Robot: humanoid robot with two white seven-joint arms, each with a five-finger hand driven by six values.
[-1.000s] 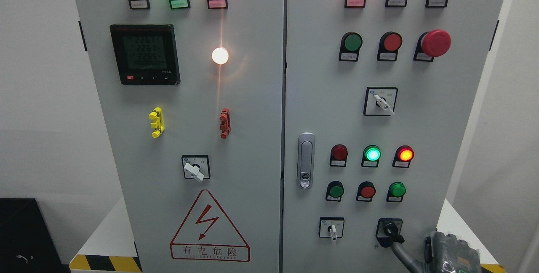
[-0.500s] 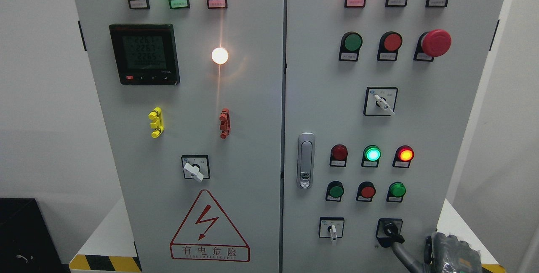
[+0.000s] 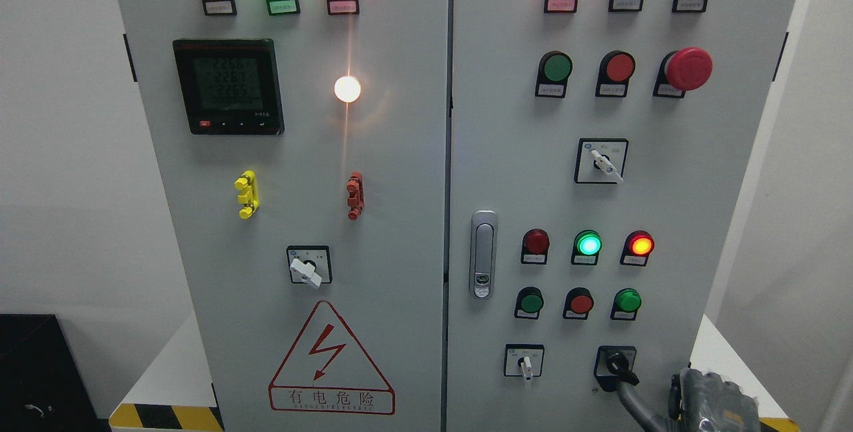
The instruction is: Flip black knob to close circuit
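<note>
- Head view is showing me my right hand (image 3: 713, 402) sitting at the bottom right corner, just right of the black knob (image 3: 617, 363).
- One grey finger (image 3: 636, 402) is reaching up and left from that hand, its tip touching the knob's lower edge; the rest of the hand is lying cropped by the picture's edge, so I cannot tell whether its other fingers are spread or curled.
- I am seeing the black knob at the lower right of the right cabinet door (image 3: 726, 219), on a black square plate, its lever pointing down and to the right.
- Just left of it a white selector switch (image 3: 525, 361) is pointing straight down.
- Above the knob a row of three small push buttons (image 3: 581, 303) is sitting under three pilot lamps (image 3: 588, 244), the green and the right red one glowing.
- Further up, a red mushroom stop button (image 3: 688, 69) is standing out near the door's right edge.
- On the left cabinet door (image 3: 400, 219) a digital meter (image 3: 228, 86) is glowing, and a red warning triangle (image 3: 331, 360) is sitting low on it.
- White walls (image 3: 66, 152) are flanking the cabinet, with a yellow-and-black hazard stripe (image 3: 166, 417) running along the white base at the lower left.
</note>
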